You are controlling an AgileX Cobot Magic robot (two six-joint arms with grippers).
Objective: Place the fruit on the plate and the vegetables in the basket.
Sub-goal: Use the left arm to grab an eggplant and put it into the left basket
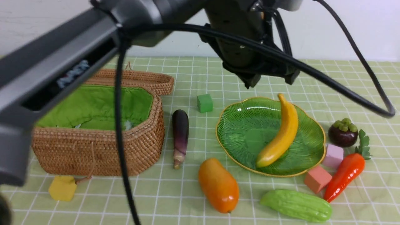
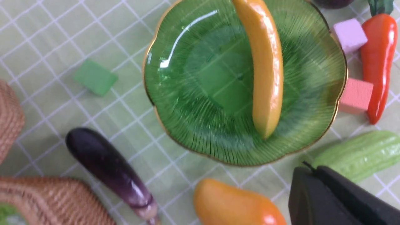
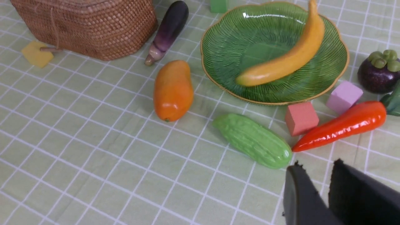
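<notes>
A yellow banana (image 1: 281, 131) lies across the green plate (image 1: 240, 131). My left gripper (image 1: 253, 82) hangs above the plate, shut and empty (image 2: 307, 168). On the cloth lie an orange mango (image 1: 218, 184), a mangosteen (image 1: 342, 132), an eggplant (image 1: 180, 131) beside the wicker basket (image 1: 93, 150), a carrot (image 1: 345, 175) and a bitter gourd (image 1: 297, 205). My right gripper (image 3: 317, 165) hovers just short of the gourd (image 3: 253, 140) and carrot (image 3: 340, 125), its jaws a little apart with nothing between them. It does not show in the front view.
The basket's woven lid (image 1: 137, 79) leans behind it. Small cubes sit around: green (image 1: 204, 103) left of the plate, lilac (image 1: 333, 155) and salmon (image 1: 317, 178) between plate and carrot, yellow (image 1: 62, 187) by the basket's cord. The left arm's black cable (image 1: 120, 125) hangs in front.
</notes>
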